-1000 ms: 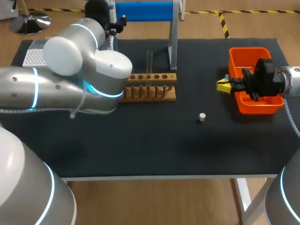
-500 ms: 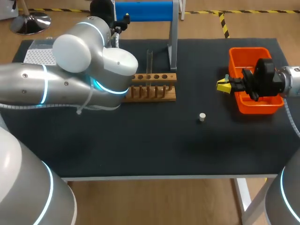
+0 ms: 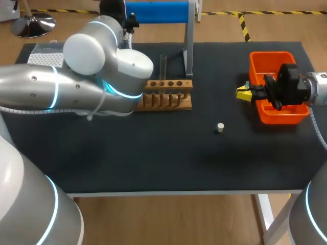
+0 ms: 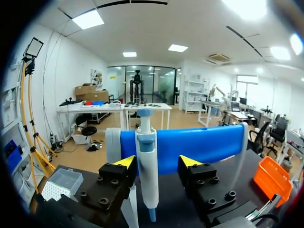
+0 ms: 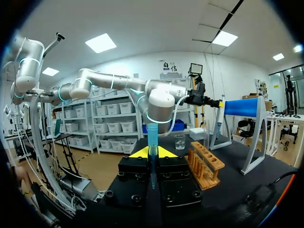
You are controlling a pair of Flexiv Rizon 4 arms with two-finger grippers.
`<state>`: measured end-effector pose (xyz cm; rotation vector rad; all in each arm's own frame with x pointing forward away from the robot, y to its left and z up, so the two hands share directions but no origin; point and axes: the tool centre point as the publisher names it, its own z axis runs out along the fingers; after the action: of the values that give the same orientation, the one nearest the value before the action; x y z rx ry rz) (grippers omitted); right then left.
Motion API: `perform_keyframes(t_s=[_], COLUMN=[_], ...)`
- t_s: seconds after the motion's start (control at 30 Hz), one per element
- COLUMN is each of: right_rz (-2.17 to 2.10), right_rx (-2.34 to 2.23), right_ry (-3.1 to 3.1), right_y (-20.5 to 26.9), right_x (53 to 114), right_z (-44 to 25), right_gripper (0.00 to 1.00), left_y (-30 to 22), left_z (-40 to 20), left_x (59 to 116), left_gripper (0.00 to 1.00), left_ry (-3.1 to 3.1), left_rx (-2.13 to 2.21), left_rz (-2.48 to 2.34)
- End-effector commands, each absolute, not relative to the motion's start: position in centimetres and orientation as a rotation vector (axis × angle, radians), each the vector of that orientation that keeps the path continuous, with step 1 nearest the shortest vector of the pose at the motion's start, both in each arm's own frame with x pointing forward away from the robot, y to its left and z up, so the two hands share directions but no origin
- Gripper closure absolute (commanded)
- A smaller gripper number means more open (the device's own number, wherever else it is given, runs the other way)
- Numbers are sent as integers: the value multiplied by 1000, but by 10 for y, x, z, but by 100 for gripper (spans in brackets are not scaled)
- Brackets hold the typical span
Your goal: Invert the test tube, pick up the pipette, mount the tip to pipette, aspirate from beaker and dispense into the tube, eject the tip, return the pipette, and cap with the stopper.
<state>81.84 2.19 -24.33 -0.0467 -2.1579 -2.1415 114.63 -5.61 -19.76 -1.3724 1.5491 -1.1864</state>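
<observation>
Currently, the pipette (image 4: 147,171) stands upright in front of the blue bar (image 4: 204,145) of its stand, at the far side of the table (image 3: 153,153). It sits between the two fingers of our left gripper (image 4: 157,164). Those fingers are spread apart: one is just beside the pipette's body and the other stands clear of it, so the gripper is released and grasps nothing.

Near the stand is the wooden rack (image 3: 166,97), with the test tube (image 3: 163,65) upright in it. The white stopper (image 3: 220,127) lies on the table, apart from the rack.

Well away from the pipette, our right gripper (image 5: 152,153) is clenched on a blue pipette tip (image 5: 152,135), held upright between its yellow fingertips. This gripper hovers at the side of the orange bin (image 3: 271,55).
</observation>
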Motion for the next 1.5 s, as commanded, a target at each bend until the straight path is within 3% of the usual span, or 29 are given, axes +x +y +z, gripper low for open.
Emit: perform_keyframes(t_s=[0.03,1.5], right_rz=[-2140,-2140], right_rx=[-48,-48], right_ry=[-2161,-2161], right_y=[21,21], right_x=[817,817], right_z=[-243,-243], right_gripper=[100,100], left_y=[-59,-51], left_z=[-201,-210], left_x=[1152,1171], left_gripper=[51,57], left_ry=[1533,1481], left_rx=[-1378,-1446], left_rz=[-1180,-1124])
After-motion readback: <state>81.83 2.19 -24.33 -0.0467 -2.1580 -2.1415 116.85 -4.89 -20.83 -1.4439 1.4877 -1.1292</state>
